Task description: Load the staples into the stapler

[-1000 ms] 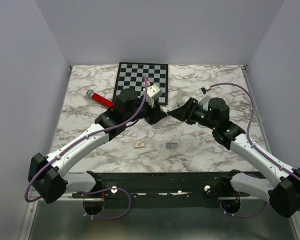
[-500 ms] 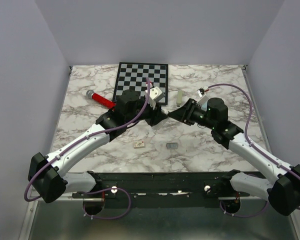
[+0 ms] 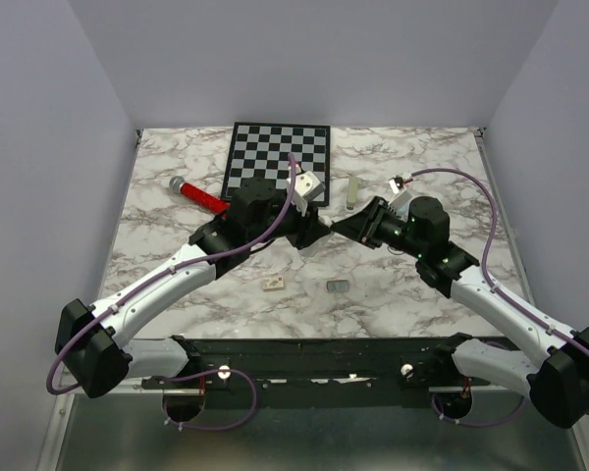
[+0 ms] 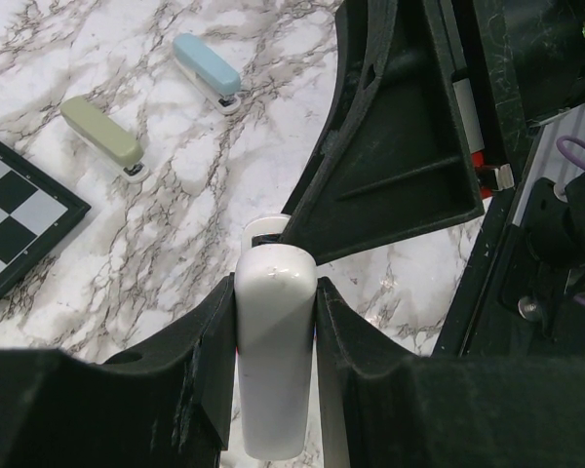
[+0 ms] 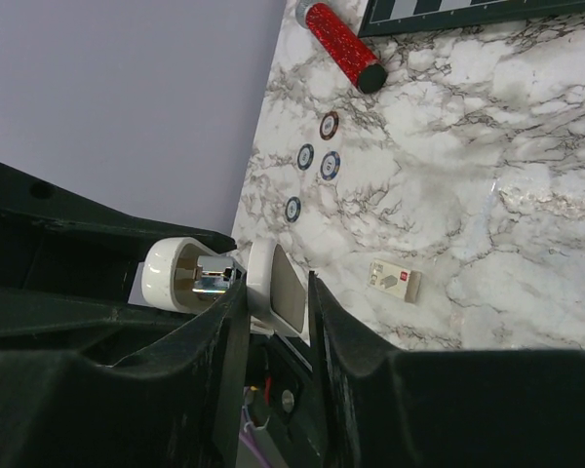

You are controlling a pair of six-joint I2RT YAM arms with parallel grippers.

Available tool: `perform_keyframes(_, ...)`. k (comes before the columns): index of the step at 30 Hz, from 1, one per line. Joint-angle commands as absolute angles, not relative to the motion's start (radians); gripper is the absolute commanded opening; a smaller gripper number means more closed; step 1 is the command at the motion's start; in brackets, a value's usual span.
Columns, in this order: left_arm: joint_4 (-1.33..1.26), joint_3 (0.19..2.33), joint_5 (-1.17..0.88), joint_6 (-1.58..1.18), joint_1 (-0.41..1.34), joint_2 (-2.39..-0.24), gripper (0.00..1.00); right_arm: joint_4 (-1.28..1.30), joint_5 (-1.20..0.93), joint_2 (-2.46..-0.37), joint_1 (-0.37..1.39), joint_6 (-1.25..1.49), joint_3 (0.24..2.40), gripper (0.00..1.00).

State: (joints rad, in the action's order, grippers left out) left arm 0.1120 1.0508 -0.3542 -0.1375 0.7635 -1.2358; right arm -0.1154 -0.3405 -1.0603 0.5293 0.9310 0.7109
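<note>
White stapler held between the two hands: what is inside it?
The white stapler shows a shiny metal part inside its open end. Deeper in, the left hand and right hand gripping it cover the rest. The grey staples lie on the table.

Top cam high, looks down on whole table point(image 3: 147, 228); wrist cams close-up, sharing white stapler point(image 4: 273, 361).

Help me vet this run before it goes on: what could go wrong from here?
The left gripper and right gripper both clamp the white stapler, so fetching the staples off the table means one letting go; the stapler may then tip or slip. The two grippers meet nose to nose and could collide.
</note>
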Motion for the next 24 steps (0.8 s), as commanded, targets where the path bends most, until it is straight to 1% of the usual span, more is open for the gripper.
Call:
perform_keyframes(1,0.014,1.068,-0.419,-0.167,0.807,-1.206,0.0,-0.137,-0.307,-1.078,0.529,0.943,0.695,0.37)
perform_keyframes(5,0.017,1.066,-0.416,-0.157,0.815,-1.203,0.0,-0.137,-0.302,-1.091,0.529,0.936,0.698,0.29)
perform_keyframes(6,0.02,1.065,-0.411,-0.146,0.816,-1.2,0.0,-0.133,-0.298,-1.091,0.529,0.931,0.701,0.23)
perform_keyframes(8,0.029,1.057,-0.39,-0.126,0.816,-1.186,0.0,-0.114,-0.279,-1.089,0.529,0.922,0.703,0.17)
perform_keyframes(9,0.031,1.051,-0.387,-0.117,0.816,-1.177,0.0,-0.103,-0.272,-1.089,0.529,0.904,0.713,0.09)
perform_keyframes(11,0.029,1.031,-0.362,-0.091,0.816,-1.152,0.0,-0.068,-0.244,-1.08,0.529,0.891,0.721,0.01)
perform_keyframes(14,0.005,0.982,-0.295,-0.097,0.815,-1.103,0.0,-0.048,-0.207,-1.054,0.528,0.903,0.718,0.01)
perform_keyframes(20,-0.19,0.807,-0.138,-0.211,0.805,-0.961,0.0,-0.067,-0.172,-0.974,0.512,0.994,0.681,0.01)
perform_keyframes(23,-0.265,0.717,-0.025,-0.271,0.804,-0.892,0.0,-0.165,-0.183,-0.934,0.497,1.058,0.628,0.01)
perform_keyframes(24,-0.287,0.692,-0.008,-0.329,0.804,-0.875,0.0,-0.198,-0.187,-0.91,0.492,1.102,0.612,0.01)
